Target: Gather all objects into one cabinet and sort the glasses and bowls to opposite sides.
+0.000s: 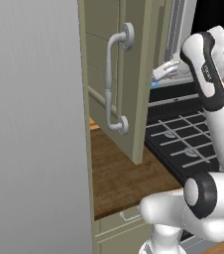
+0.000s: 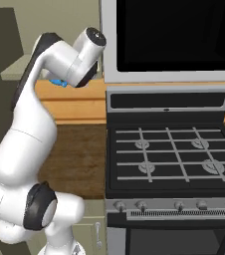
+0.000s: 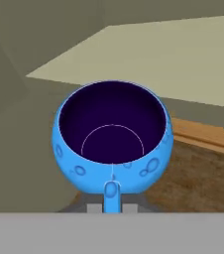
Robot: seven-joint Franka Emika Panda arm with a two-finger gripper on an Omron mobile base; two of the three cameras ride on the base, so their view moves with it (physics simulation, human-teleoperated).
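mug (image 3: 112, 136), small glossy blue, pinched at handle by gripper (image 3: 112, 194), jaws closed tight on it; carried above counter, just short of pale cabinet shelf (image 3: 183, 54). step: gathering mug into cabinet. next: carry away from this shelf, to the right over stove.

Blue mug (image 3: 112, 136) sits dead centre in the hand view, glossy with crater-like dimples on the outside, dark purple-black inside with a thin pale ring on the bottom, mouth facing the camera. Gripper (image 3: 112, 194) is closed on the handle at 6 o'clock, mug clear of any surface. Pale green shelf (image 3: 183, 54) spans 12 to 3 o'clock behind the mug, olive cabinet wall (image 3: 15, 39) at 9 to 11, a strip of brown wooden counter (image 3: 203, 154) at 3 to 4.
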